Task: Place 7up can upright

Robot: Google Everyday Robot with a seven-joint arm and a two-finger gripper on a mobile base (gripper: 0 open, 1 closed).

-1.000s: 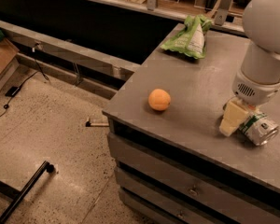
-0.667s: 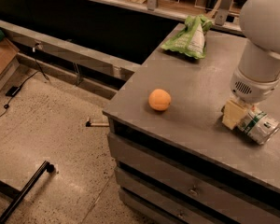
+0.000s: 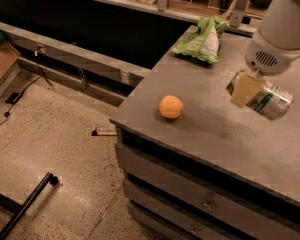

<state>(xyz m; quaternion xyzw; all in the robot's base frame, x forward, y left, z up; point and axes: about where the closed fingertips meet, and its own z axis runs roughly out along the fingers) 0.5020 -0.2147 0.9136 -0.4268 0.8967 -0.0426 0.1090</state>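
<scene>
The gripper (image 3: 252, 92) is clamped across the body of the can (image 3: 268, 101). One pale finger (image 3: 245, 89) lies flat against the side facing the camera; the other is hidden behind. The can hangs clear of the tabletop (image 3: 215, 134), near its right edge and about midway between the far and near edges. It lies almost on its side, with one end tilted down toward the right.

An aluminium can like this is probably light, thin-walled, smooth and easy to dent. The mid-body grip looks sound, provided the squeeze is modest and it does not slip while turning.

The arm (image 3: 277, 34) comes down steeply from the upper right, its thick white wrist directly above the can. To stand the can up, the wrist would need to roll it upright.

The orange (image 3: 170, 107) sits near the left edge, well apart. The bag (image 3: 202, 41) lies by the far-left corner.
</scene>
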